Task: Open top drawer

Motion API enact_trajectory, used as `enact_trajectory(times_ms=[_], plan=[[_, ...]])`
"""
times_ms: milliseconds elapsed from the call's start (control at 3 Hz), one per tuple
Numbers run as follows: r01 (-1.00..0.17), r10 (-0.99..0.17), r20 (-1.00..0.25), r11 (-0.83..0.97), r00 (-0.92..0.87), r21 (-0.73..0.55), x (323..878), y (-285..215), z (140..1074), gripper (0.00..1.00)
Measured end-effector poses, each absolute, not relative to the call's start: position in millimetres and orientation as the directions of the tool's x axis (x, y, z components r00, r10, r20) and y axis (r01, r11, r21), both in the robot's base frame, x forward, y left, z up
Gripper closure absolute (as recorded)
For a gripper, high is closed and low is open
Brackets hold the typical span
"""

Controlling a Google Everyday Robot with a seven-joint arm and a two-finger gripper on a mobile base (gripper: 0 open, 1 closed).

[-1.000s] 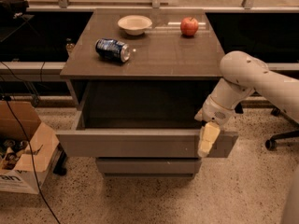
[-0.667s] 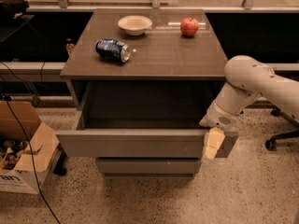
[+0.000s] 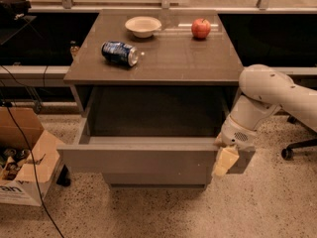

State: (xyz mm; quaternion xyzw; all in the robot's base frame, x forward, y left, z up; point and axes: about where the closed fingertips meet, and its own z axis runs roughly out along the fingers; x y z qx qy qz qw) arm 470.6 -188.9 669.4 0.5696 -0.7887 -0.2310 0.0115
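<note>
At right end of top drawer (image 3: pixel 138 160), which stands pulled out: gripper (image 3: pixel 225 162) against front panel; grip state cannot tell.

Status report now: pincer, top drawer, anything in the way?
Pincer at top drawer front, right end. Drawer pulled far out. Cardboard box on floor close to its left corner.

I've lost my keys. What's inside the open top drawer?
Only bare grey floor shows inside the top drawer. Its front panel hides the strip just behind it. The gripper sits at the drawer's front corner, on the picture's right.
</note>
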Motion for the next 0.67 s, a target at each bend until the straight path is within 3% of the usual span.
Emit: enact_trajectory(times_ms=[333, 667], plan=[[-0.881, -0.907, -0.223, 0.250, -0.359, 0.401, 452.7, -187.5, 675.7, 0.64], [-0.881, -0.907, -0.223, 0.249, -0.358, 0.401, 452.6, -186.9, 674.5, 0.64]])
